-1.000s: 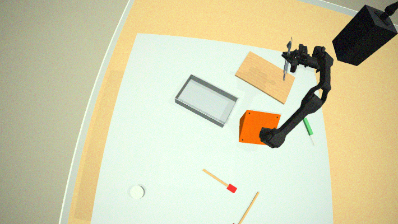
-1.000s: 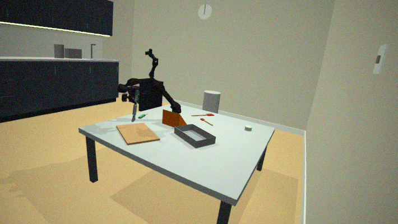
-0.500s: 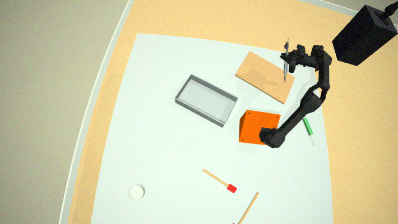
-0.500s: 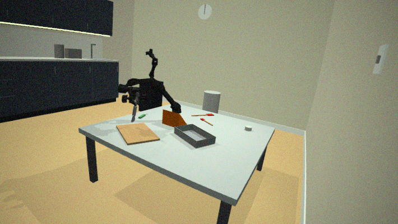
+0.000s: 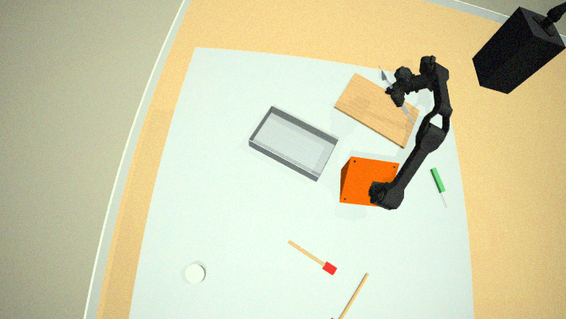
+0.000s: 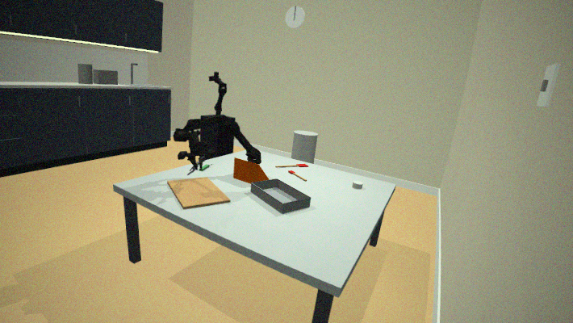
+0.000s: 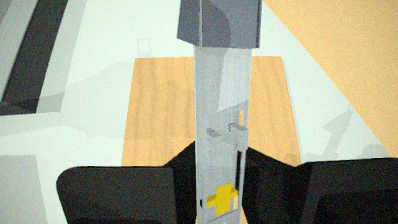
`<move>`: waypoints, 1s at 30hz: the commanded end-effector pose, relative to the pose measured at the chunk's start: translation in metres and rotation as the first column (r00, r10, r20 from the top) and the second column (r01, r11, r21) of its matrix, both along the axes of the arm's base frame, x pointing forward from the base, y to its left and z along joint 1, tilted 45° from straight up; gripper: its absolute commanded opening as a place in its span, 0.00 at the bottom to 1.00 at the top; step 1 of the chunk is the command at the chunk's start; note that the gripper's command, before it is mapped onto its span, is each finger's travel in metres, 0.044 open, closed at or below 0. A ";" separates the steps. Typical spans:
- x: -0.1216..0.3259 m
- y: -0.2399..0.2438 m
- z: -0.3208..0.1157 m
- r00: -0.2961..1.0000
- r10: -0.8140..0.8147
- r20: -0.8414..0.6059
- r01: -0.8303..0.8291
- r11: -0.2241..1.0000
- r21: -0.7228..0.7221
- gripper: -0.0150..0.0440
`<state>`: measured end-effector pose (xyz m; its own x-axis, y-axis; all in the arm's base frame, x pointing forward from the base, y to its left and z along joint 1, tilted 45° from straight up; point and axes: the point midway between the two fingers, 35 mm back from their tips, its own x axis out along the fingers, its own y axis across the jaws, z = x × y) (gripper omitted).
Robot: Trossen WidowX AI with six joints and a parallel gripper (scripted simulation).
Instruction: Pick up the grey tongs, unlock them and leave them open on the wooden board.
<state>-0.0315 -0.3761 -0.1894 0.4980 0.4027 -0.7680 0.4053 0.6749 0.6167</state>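
The grey tongs [image 5: 408,113] [image 7: 220,85] are off the roasting tin and held in the air. My gripper [image 5: 392,92] [image 7: 213,146] is shut on them along their length. The dark grey end of the tongs is at the top of the wrist view. A yellow piece [image 7: 224,199] sits on the tongs low in that view, apart from two small grey brackets [image 7: 237,131]. Whether the tongs' arms are spread is hard to tell. The wooden board [image 5: 368,108] [image 6: 198,194] [image 7: 160,100] lies flat below and beyond the tongs. The roasting tin [image 5: 284,159] [image 6: 268,200] is empty.
An orange block [image 5: 359,175] [image 6: 248,170] stands by the arm's base. A green-handled tool [image 5: 438,180] lies near the table's right edge. A red-ended spatula [image 5: 329,268] and a white round item [image 5: 195,273] lie farther off. A black box [image 5: 514,52] stands beyond the table.
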 end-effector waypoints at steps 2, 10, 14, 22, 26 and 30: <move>0.002 0.011 -0.013 0.990 0.096 -0.103 -0.091 0.995 0.051 0.00; 0.000 0.030 -0.033 0.912 0.291 -0.288 -0.255 0.954 0.157 0.00; -0.002 0.034 -0.037 0.873 0.350 -0.341 -0.300 0.935 0.191 0.00; -0.002 0.035 -0.038 0.873 0.350 -0.341 -0.300 0.935 0.191 0.00; -0.002 0.038 -0.042 0.873 0.350 -0.341 -0.300 0.935 0.190 0.00; -0.002 0.042 -0.047 0.873 0.349 -0.342 -0.300 0.935 0.188 0.00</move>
<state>-0.0326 -0.3373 -0.2335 0.0233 0.5966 -0.8022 0.3855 0.7350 0.5578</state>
